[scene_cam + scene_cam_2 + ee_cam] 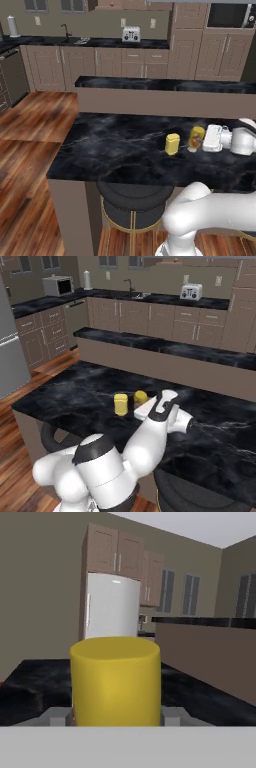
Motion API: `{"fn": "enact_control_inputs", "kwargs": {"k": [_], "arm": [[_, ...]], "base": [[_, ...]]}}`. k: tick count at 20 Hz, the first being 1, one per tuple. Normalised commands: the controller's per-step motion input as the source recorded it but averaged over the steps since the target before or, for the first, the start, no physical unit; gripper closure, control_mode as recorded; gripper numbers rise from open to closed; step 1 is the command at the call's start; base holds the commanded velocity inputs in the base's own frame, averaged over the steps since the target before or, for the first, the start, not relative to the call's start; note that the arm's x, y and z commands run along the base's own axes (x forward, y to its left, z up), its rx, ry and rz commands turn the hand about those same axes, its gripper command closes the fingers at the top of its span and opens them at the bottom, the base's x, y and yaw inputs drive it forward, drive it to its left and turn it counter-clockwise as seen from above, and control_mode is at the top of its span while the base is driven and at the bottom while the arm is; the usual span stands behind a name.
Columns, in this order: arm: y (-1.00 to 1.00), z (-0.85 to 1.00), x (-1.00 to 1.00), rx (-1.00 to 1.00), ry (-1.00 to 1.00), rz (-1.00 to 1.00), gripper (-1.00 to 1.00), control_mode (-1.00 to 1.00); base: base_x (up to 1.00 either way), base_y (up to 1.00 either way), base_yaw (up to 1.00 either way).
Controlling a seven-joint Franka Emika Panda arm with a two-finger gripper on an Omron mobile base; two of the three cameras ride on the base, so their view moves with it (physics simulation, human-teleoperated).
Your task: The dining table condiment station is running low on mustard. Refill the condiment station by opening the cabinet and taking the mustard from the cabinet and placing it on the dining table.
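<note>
No text, brand, number or sign can be read anywhere in these pictures. The mustard (196, 138) carries an orange-red label on its front, but it is only a blur of colour with no letters to make out. The plain yellow container (172, 144) beside it bears no print. The toaster (131, 34) and the microwave (58, 285) on the far counters are too small to show any markings.
</note>
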Motion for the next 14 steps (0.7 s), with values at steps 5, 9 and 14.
{"fn": "enact_control_inputs", "kwargs": {"k": [5, 9, 14], "arm": [[0.0, -0.44, 0.22, 0.0, 0.0, 0.0, 1.0, -1.0], [0.0, -0.35, 0.23, 0.0, 0.0, 0.0, 1.0, -1.0], [0.0, -0.22, 0.22, 0.0, 0.0, 0.0, 1.0, -1.0]], "base": [[0.0, 0.0, 0.0], [0.0, 0.0, 0.0], [0.0, 0.0, 0.0]]}}
